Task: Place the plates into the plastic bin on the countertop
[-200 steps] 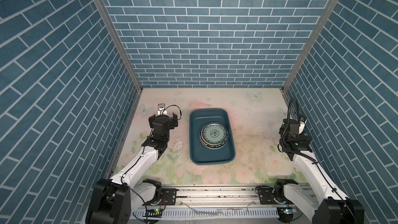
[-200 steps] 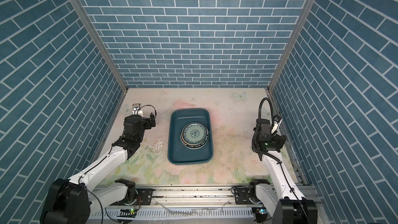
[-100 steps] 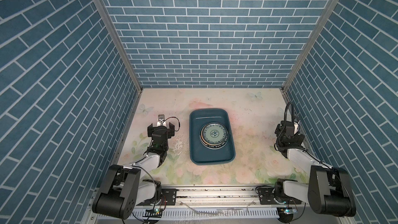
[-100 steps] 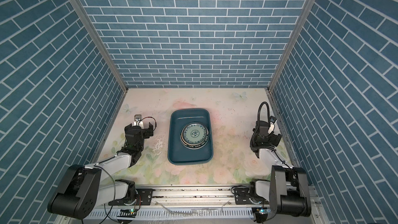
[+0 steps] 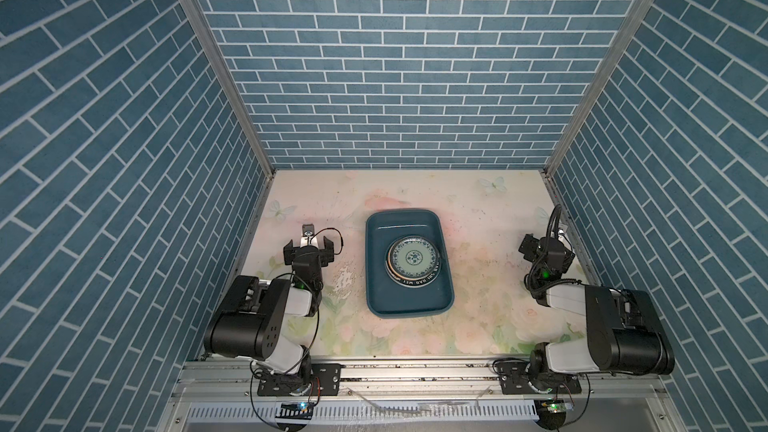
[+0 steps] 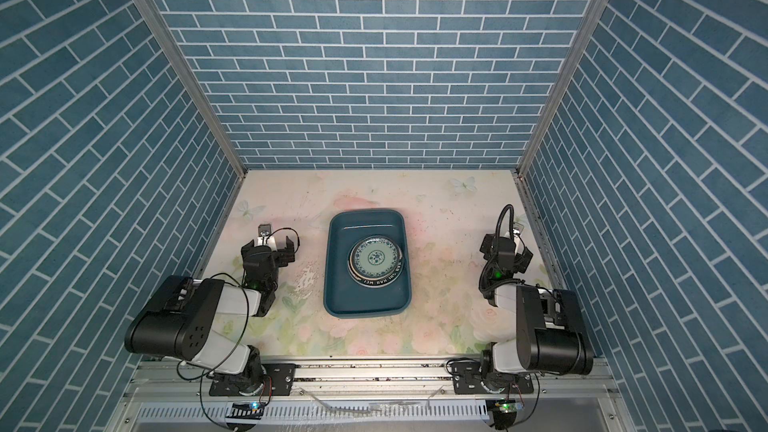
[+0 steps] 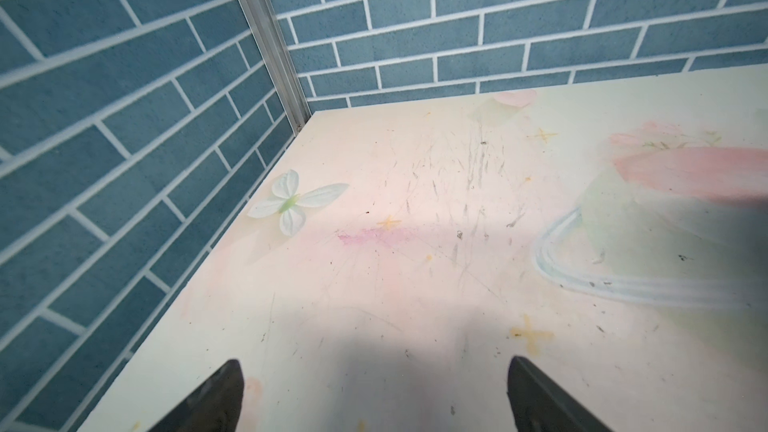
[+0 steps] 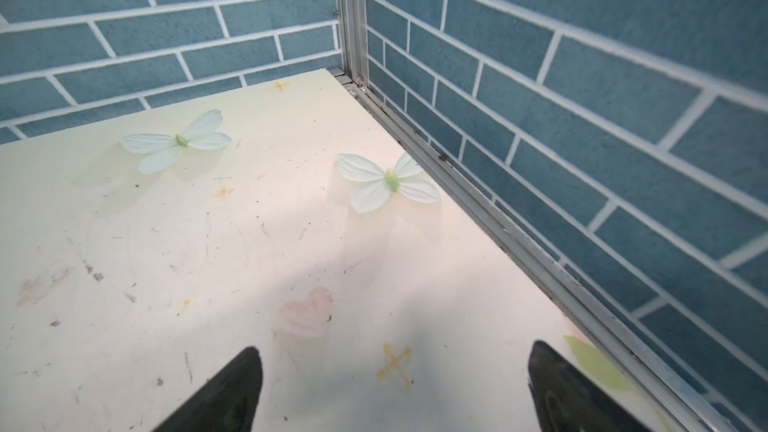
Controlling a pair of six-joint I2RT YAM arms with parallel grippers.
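- Stacked plates (image 5: 413, 259) in one plastic bin (image 5: 405, 311), mid worktop (image 5: 478, 209), blue-patterned on top; count unclear.
- Well apart from left hand (image 7: 374, 363) and right hand (image 8: 392, 351), lying between them.
- Both hands released, empty.

Lower plates (image 5: 409, 283) mostly hidden under blue-patterned plate (image 5: 413, 258); qty can't tell.

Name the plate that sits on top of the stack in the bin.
The blue-patterned plate: its whole face shows in both top views, while the lettered-rim plate shows only a crescent beneath it in the plastic bin.
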